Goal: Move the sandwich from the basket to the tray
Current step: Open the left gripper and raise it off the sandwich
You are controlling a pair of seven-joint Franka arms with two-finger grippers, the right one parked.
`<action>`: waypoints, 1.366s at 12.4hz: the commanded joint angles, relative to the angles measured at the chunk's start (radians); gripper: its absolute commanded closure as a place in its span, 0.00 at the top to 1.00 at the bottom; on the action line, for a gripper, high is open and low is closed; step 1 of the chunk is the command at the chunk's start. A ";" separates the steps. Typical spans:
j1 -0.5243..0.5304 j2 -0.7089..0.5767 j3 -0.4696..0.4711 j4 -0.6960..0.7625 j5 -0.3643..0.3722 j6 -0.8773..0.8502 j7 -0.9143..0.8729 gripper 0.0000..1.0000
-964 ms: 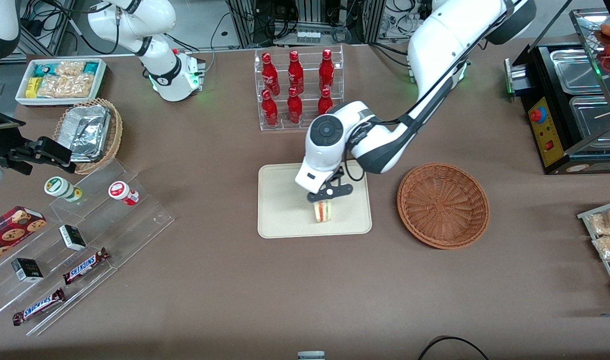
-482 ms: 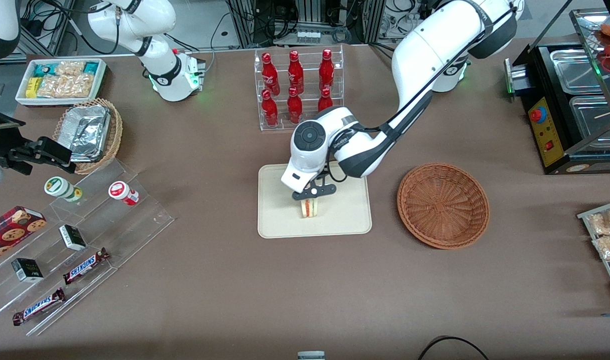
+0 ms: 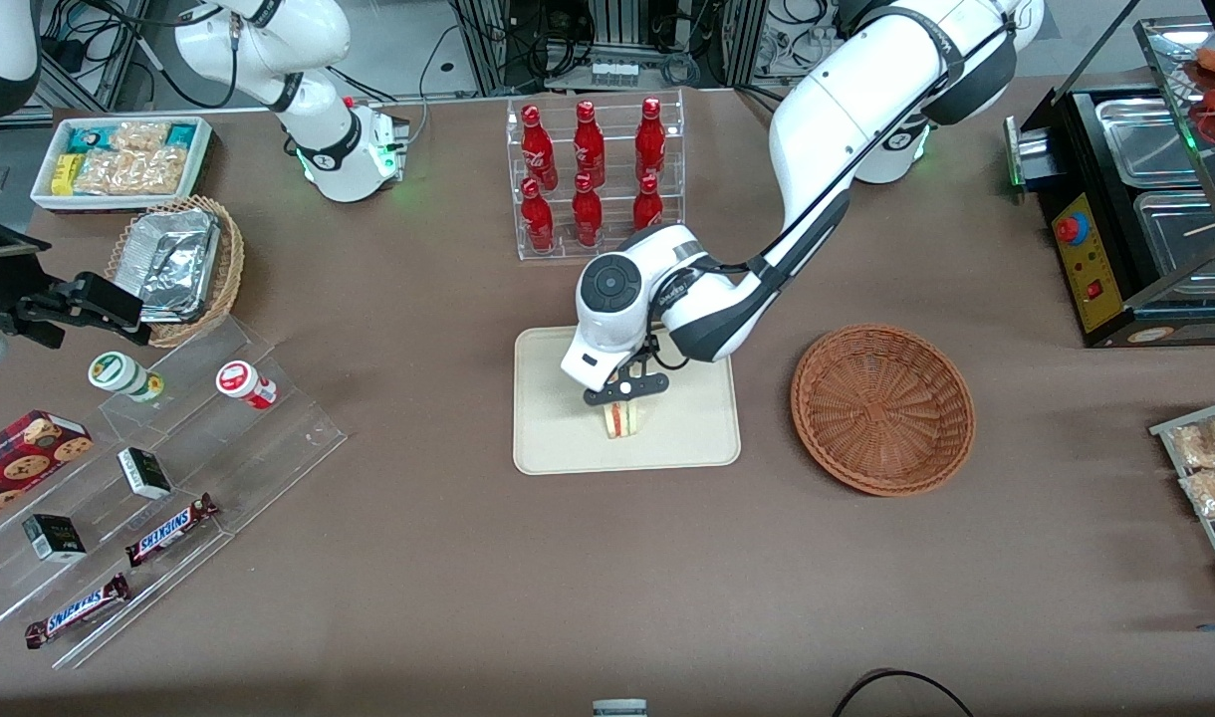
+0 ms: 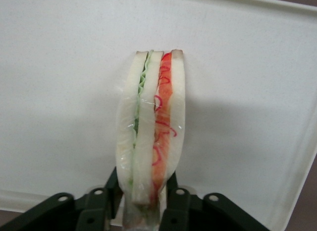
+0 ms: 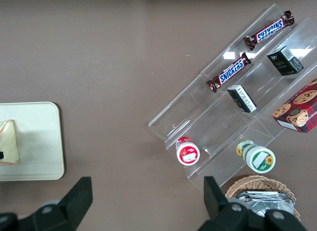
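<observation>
The gripper (image 3: 623,396) is low over the tray (image 3: 553,438), and its black fingers (image 4: 106,201) are clamped on the two flat sides of the sandwich (image 3: 621,419). The sandwich is a thin wedge of pale, smooth bread in clear wrap, with wavy green and red-orange layers along the cut edge. It stands on edge on the smooth cream tray, which has rounded corners and a low rim. The basket (image 3: 882,408), round and woven from reddish-brown wicker, lies beside the tray, toward the working arm's end.
</observation>
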 commanded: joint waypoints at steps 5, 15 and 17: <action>-0.007 -0.183 0.013 0.053 0.003 -0.210 -0.016 1.00; 0.210 -0.396 0.019 -0.012 -0.026 -0.494 0.190 1.00; 0.274 -0.441 0.016 -0.052 -0.034 -0.499 0.256 1.00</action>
